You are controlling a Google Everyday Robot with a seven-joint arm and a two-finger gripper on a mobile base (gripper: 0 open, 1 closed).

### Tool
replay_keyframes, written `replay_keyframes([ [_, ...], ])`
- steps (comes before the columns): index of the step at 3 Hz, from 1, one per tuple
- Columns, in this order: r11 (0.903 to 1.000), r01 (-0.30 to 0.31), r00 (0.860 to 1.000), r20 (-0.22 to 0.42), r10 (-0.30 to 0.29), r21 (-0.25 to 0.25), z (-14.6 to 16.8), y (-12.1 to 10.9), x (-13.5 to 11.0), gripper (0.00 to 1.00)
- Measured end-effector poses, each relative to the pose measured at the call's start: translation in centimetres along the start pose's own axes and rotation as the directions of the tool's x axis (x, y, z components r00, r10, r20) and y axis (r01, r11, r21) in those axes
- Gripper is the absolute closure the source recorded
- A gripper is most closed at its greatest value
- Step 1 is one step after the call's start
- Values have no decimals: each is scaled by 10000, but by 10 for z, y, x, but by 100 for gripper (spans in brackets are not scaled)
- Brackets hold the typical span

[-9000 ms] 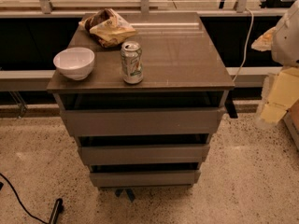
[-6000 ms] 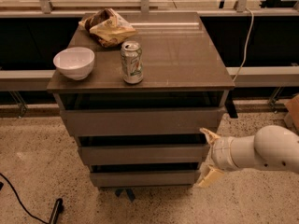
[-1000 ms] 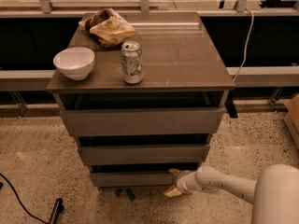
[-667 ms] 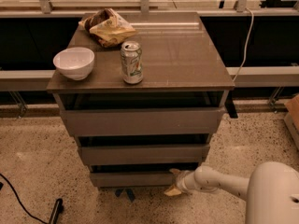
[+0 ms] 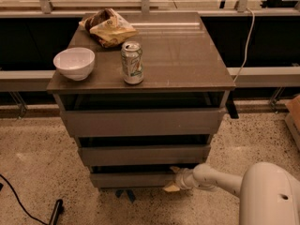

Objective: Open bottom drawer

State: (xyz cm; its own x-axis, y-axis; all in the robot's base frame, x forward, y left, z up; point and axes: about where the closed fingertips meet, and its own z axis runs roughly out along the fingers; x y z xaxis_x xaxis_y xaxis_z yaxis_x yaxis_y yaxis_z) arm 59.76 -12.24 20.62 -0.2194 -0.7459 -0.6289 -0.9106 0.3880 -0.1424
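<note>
The bottom drawer (image 5: 131,179) is the narrow grey-brown front at the foot of the three-drawer cabinet, and it sits about flush, with only a dark gap above it. My gripper (image 5: 172,179) reaches in low from the right, on a white arm (image 5: 220,182). It is at the right end of the bottom drawer's front, touching or nearly touching it. The mid-sized drawer front (image 5: 143,154) and the tall top drawer front (image 5: 140,122) sit above.
On the cabinet top (image 5: 183,60) stand a white bowl (image 5: 74,63), a soda can (image 5: 132,63) and a crumpled chip bag (image 5: 108,27). A black cable (image 5: 18,200) lies on the speckled floor at the left. A cardboard box (image 5: 294,116) stands at the right edge.
Over nine seconds the arm came down from the upper right to the bottom drawer's right end. In the last second the gripper has stayed there and the drawer has not visibly moved.
</note>
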Motion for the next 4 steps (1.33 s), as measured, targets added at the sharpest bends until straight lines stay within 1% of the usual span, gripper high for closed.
replay_keyframes([
  [1,9998,-49,10000,-19,48,-180,10,-3,-1,34],
  [2,9981,194,9998,5,-194,-591,16,5,-2,47],
  [3,9917,498,9982,389,-454,-1182,8,40,2,61],
  [4,9892,491,9978,503,-425,-1383,3,56,7,62],
])
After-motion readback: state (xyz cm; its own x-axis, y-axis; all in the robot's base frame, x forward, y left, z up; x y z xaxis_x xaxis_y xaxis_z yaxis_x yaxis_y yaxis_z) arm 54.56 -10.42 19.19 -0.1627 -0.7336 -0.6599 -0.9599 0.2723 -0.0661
